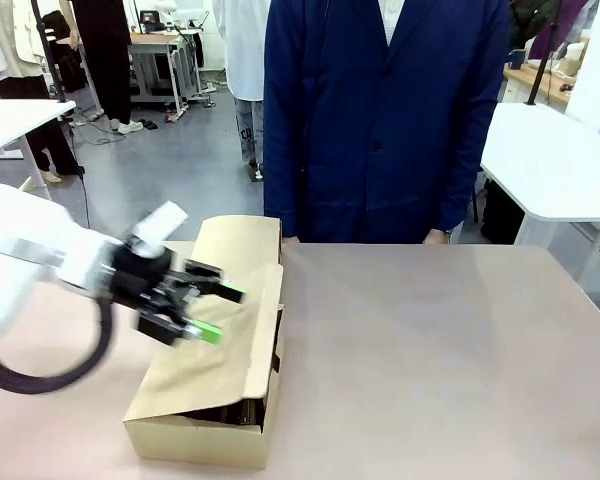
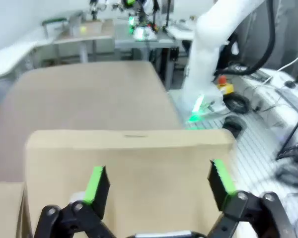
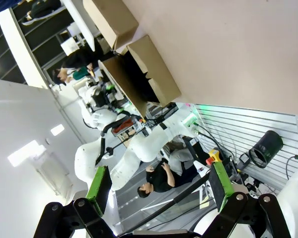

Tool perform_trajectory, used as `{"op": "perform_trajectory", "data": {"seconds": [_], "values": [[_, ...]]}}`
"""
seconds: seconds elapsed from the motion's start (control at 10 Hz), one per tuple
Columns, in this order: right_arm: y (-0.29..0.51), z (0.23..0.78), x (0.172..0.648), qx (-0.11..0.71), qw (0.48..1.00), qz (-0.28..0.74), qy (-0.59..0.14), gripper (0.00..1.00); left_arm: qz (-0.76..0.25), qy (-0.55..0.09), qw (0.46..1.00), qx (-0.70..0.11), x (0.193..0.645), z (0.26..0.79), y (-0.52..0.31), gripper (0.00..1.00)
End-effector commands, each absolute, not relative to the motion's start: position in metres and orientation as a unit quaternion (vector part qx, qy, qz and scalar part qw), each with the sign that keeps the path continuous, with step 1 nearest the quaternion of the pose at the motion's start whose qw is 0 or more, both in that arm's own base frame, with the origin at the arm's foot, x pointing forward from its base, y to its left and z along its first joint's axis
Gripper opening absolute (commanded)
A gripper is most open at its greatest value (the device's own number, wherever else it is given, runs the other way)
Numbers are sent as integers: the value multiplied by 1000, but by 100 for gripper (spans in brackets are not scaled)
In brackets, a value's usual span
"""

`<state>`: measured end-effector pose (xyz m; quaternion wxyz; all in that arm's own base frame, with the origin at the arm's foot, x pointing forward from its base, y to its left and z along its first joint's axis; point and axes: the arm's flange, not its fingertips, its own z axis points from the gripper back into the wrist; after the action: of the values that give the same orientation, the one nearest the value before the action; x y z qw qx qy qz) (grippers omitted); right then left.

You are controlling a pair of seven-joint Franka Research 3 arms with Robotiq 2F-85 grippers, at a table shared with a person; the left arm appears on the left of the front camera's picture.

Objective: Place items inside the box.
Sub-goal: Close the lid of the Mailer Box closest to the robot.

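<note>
So the table (image 1: 430, 340) is the biggest thing, wide and tan, and a person (image 1: 385, 110) in a dark blue coat stands at its far side

Next comes the box (image 1: 215, 400). It sits on my left part of the table, long and brown. Its big flap (image 1: 205, 355) hangs low over the top, so I cannot see what is inside. In my right wrist view the box (image 3: 154, 74) shows far off with its top dark and partly open, and a smaller box (image 3: 109, 20) sits just beside it

My left arm (image 1: 30, 270) reaches in over the box. My left gripper (image 1: 215, 312) hovers over the flap with its green pads (image 2: 95, 184) spread wide apart. Nothing is held between them. I cannot tell if they touch the flap

My right gripper (image 3: 159, 186) is up away from the table. Its pads (image 3: 100, 183) are spread wide too, and they hold nothing
</note>
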<state>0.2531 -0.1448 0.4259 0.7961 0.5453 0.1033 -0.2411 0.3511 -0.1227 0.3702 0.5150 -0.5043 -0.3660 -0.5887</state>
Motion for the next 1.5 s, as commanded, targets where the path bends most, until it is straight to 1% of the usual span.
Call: {"op": "perform_trajectory", "data": {"seconds": [0.0, 0.1, 0.2, 0.3, 0.4, 0.5, 0.6, 0.7, 0.8, 1.4], "values": [[-146, 428, 251, 549, 796, -234, 98, 100, -519, -359, 539, -558, 232, 404, -9, 100], [-146, 428, 251, 549, 796, -234, 98, 100, -488, -328, 572, -573, 245, 406, 25, 100], [-146, 428, 251, 549, 796, -234, 98, 100, -407, -288, 628, -597, 258, 410, 55, 100], [-146, 428, 251, 549, 796, -234, 98, 100, -270, -229, 703, -617, 267, 416, 77, 100], [-146, 428, 251, 549, 796, -234, 98, 100, -190, -220, 716, -635, 274, 418, 102, 100], [-146, 428, 251, 549, 796, -234, 98, 100, -136, -185, 707, -669, 282, 412, 125, 100], [-146, 428, 251, 549, 796, -234, 98, 100, -94, -153, 696, -696, 293, 403, 134, 100], [-146, 428, 251, 549, 796, -234, 98, 100, -70, -142, 683, -713, 302, 391, 141, 100], [-146, 428, 251, 549, 796, -234, 98, 100, -197, -191, 720, -638, 271, 397, 134, 100], [-146, 428, 251, 549, 796, -234, 98, 100, -197, -191, 720, -638, 271, 397, 134, 100]]}}
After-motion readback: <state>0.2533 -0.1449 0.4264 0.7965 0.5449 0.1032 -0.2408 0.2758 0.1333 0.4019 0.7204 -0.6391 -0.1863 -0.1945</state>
